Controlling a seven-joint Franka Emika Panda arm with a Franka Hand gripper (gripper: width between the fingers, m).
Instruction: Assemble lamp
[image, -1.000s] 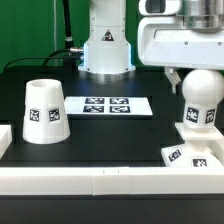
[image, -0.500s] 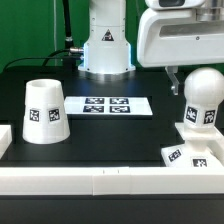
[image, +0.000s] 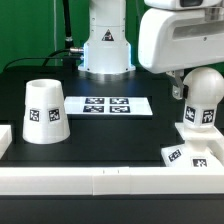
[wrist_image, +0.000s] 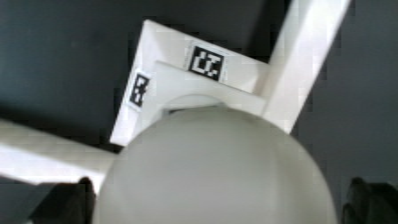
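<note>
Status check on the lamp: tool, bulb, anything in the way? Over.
Open tool straddles the bulb. Bulb upright on the base. The shade stands apart; nothing seen blocking the bulb.

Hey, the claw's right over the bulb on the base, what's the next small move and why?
Probably close the claw on the bulb. In the wrist view its fingers flank the bulb's round top with small gaps, so it looks open and centred. The bulb stands upright on the base, so gripping it seems the step due.
</note>
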